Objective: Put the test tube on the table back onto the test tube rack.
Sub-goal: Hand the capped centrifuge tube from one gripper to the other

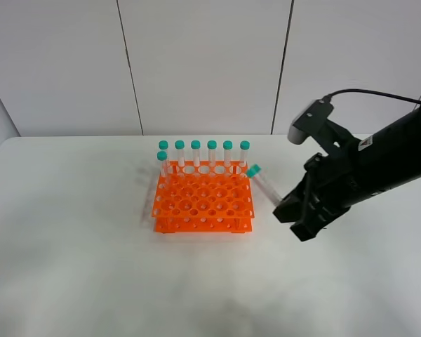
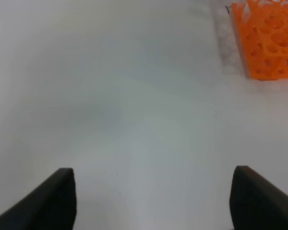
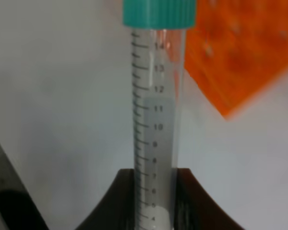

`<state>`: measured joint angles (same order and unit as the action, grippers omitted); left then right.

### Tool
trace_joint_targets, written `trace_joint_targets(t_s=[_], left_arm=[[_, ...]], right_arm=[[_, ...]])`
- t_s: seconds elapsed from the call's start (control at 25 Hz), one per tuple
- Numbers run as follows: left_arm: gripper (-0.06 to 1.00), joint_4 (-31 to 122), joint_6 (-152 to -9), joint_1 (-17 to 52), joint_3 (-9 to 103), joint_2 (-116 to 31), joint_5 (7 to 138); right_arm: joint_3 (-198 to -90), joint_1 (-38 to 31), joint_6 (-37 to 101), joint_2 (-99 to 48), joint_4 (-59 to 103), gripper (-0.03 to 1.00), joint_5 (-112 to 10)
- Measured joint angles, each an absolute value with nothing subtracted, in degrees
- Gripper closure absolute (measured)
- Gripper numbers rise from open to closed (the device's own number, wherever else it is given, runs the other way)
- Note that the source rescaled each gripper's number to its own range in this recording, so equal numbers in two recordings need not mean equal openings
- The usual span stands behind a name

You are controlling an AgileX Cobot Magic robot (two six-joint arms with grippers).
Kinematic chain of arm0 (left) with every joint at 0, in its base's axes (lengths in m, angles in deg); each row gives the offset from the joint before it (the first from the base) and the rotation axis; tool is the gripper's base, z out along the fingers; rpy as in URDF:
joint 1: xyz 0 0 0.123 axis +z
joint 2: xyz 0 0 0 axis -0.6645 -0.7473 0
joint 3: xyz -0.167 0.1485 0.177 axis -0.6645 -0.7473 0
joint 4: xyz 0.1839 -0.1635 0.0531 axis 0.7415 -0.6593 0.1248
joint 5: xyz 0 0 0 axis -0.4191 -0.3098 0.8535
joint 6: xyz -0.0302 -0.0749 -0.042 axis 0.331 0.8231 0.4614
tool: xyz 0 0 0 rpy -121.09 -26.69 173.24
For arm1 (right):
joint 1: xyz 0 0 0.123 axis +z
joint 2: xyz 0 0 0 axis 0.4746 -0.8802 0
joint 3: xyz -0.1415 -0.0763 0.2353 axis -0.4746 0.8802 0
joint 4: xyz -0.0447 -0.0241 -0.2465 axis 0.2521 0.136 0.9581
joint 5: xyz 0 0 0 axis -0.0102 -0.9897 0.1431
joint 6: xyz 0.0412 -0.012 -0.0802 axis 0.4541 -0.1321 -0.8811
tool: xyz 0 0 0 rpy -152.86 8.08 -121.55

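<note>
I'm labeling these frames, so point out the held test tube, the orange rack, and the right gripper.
test tube (image 3: 156, 120): right wrist view, on its graduated clear body.
test tube rack (image 1: 203, 200): exterior high view, on its top grid.
right gripper (image 3: 156, 196): right wrist view, midway between fingertips.

The high camera is set above, off my arms, and faces the way I do. It tilts down over the white table (image 1: 91, 281) toward the panelled wall (image 1: 203, 63). It stands far enough back to hold the whole orange test tube rack (image 1: 203, 200) and my right arm (image 1: 379, 165) entering from the right.

My left wrist camera rides low over the table and looks out through my left pincer (image 2: 153, 201), catching only one corner of that rack.

My right wrist camera is very close, sighting along my right pincer (image 3: 156, 201) and up the test tube (image 3: 156, 110), with a blurred rack corner behind.

All three views share the rack and the table.
</note>
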<state>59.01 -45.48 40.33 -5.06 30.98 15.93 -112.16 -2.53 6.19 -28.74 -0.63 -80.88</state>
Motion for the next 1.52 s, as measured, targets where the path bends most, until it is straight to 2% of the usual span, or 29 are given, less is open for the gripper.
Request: trace_joint_targets(t_s=[0.2, 0.52, 0.84, 1.2, 1.32, 1.52], left_arm=[[0.00, 59.0, -45.5, 40.3, -5.1, 31.0, 15.9], [0.00, 59.0, -45.7, 40.3, -5.1, 31.0, 15.9], [0.00, 59.0, -44.0, 40.3, -3.3, 30.1, 16.8], [0.00, 56.1, -44.6, 40.3, 10.8, 6.5, 24.6], [0.00, 48.1, -49.3, 40.3, 12.5, -2.6, 29.9], [0.00, 25.8, -63.5, 40.3, 12.6, -16.7, 39.7]], right_arm=[[-112.1, -0.4, 4.9, -28.8, -6.5, 0.96, -75.0], [-112.9, -0.4, -0.2, -28.8, -14.2, 0.96, -83.6], [-114.2, -0.4, -2.1, -28.8, -16.9, 0.96, -78.7], [-114.2, -0.4, -2.1, -28.8, -17.3, 0.96, -78.0], [-114.2, -0.4, -2.1, -28.8, -17.7, 0.96, -77.7], [-114.2, -0.4, -2.1, -28.8, -18.0, 0.96, -77.4]])
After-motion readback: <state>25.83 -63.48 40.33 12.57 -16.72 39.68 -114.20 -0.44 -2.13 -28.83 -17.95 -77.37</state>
